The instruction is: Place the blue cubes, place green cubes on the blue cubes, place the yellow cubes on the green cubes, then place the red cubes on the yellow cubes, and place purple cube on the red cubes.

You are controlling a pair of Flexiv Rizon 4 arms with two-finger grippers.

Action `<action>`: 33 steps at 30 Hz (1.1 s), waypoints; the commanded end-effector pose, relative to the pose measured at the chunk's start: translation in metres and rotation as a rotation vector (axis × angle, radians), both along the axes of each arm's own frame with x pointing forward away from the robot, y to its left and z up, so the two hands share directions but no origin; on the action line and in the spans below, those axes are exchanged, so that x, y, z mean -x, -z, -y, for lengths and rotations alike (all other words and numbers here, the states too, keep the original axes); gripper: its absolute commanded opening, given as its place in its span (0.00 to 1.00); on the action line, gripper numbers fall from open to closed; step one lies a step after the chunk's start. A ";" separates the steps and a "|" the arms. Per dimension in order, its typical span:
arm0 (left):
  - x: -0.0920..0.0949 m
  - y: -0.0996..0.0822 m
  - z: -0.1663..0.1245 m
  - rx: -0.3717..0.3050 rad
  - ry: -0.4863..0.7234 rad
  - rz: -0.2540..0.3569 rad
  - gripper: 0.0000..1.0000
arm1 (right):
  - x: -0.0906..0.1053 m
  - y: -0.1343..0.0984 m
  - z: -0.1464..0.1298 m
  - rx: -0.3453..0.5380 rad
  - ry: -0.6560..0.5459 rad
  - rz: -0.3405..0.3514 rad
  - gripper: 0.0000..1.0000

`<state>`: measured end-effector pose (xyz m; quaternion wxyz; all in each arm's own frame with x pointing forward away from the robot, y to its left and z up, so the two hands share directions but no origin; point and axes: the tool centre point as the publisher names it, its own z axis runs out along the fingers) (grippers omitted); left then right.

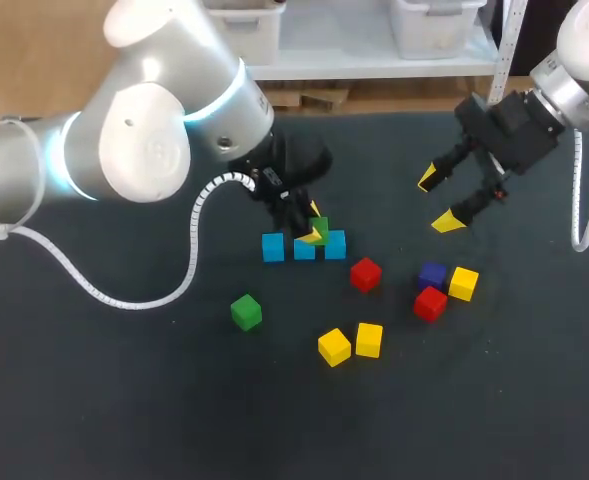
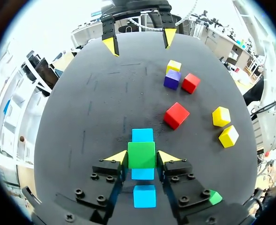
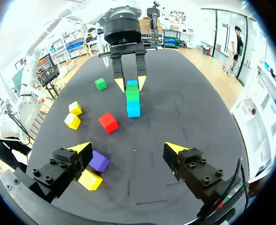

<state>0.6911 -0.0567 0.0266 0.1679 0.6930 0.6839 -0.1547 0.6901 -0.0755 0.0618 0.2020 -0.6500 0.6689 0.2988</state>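
Bright even overhead light; soft faint shadows on table (image 1: pixel 124 400); wrist views' far bkgd washed out.

A robotics lab — a left arm (image 1: pixel 124 140) and right arm (image 1: pixel 584 50) flank a black table (image 1: pixel 124 400).

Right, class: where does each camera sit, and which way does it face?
Head view: above and behind, looking down on the table; left arm and right arm show.
Left wrist view: on that wrist, looking along the left end effector, shut on a green cube.
Right wrist view: on that wrist, facing across the table; open right end effector shows.
Shared: that green cube.
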 end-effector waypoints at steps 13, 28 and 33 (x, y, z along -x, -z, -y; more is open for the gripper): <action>-0.003 0.000 -0.001 0.006 0.003 -0.006 0.60 | -0.001 0.000 0.000 -0.002 -0.002 0.000 1.00; -0.003 0.001 0.001 0.009 0.009 -0.009 0.36 | -0.001 0.000 0.000 -0.002 -0.002 0.000 1.00; -0.003 0.001 0.001 0.008 0.009 -0.010 0.33 | -0.001 0.000 0.000 -0.002 -0.002 0.000 1.00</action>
